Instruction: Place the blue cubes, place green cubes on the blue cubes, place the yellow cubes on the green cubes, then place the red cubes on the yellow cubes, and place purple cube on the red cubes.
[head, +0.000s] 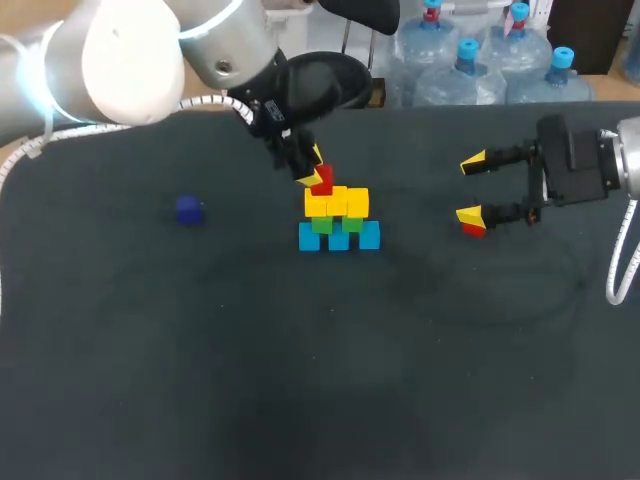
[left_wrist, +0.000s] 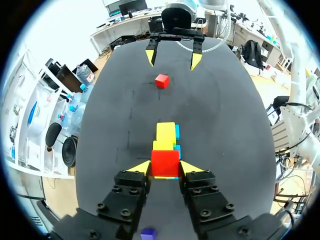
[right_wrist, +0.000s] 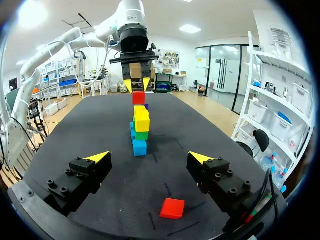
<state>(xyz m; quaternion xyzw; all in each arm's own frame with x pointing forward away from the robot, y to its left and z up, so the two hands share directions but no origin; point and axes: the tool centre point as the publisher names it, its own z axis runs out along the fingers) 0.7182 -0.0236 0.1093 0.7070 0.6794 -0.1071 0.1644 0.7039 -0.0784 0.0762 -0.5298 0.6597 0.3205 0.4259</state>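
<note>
Red cube (left_wrist: 165, 161), clamped in my left gripper (left_wrist: 165, 168), hangs over the yellow cubes' (head: 345, 203) 10 o'clock end; I should lower it squarely and open only once it rests flat.

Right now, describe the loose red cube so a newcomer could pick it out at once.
On the dark table, look right of the central stack to the right pincer, which is open. A red cube lies on the surface just beneath it. The other red cube is gripped by the left pincer at the stack's top; this one sits alone.
</note>
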